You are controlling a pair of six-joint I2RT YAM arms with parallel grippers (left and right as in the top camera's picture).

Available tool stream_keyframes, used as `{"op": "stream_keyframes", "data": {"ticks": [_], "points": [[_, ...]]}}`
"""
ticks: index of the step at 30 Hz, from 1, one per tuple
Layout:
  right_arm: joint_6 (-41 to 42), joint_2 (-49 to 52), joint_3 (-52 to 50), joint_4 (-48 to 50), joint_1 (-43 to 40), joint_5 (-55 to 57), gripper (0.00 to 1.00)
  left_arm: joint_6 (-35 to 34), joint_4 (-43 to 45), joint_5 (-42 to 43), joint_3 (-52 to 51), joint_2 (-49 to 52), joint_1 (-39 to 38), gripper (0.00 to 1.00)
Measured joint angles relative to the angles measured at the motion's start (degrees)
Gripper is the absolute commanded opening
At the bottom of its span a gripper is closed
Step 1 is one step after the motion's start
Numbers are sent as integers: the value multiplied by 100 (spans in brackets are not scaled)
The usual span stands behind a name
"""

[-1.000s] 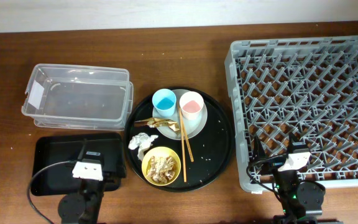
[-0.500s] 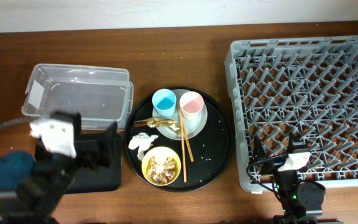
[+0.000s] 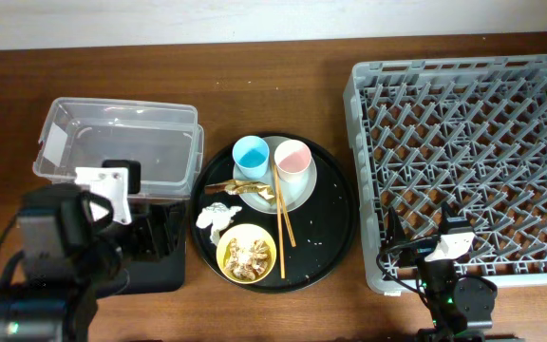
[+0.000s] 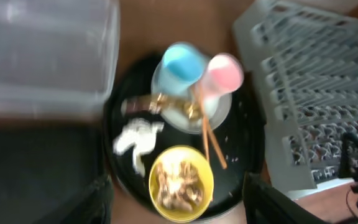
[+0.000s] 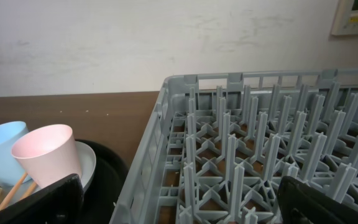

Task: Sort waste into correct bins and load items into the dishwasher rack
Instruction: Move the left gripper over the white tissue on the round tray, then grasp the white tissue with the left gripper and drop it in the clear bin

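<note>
Nothing sorted yet: tissue (image 3: 216, 217), food scraps (image 3: 246, 255), cups (image 3: 250, 152) and chopsticks (image 3: 283, 220) lie on the round tray (image 3: 332, 223); dishwasher rack (image 3: 463, 68) (3 o'clock) and clear tub (image 3: 122, 104) (10 o'clock) are empty; left gripper (image 4: 178, 198) and right gripper (image 5: 182, 202) gape, holding nothing.

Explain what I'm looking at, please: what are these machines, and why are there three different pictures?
These are two robot arms at a wooden table, a left arm and a right arm, each ending in a two-finger gripper. One picture looks down from above. The other two come from small cameras on the wrists, so dark fingertips frame their bottom corners. The left gripper and right gripper are both open and hold nothing. On the table are a clear tub, a grey dish rack and a round black tray. The tray carries a blue cup, a pink cup, a plate, chopsticks, a crumpled tissue and a yellow bowl of food scraps.
</note>
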Motion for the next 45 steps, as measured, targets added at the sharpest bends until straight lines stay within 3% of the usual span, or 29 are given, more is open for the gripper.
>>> {"op": "stream_keyframes", "data": {"ticks": [4,10,21,29,45], "points": [[0,0,0,2,0,0,98,-511,92,-236,-555,186,0,62],[0,0,0,0,0,0,98,-942,831,-380,-1344,549,-374,50],[-2,0,0,0,0,0,98,-1825,1808,-1558,-1626,2494,-2404,50],[-2,0,0,0,0,0,98,-2009,2286,-1788,-1626,3563,-2540,50],[0,0,0,0,0,0,98,-2044,2284,-2295,-1604,3628,-2540,50]]}}
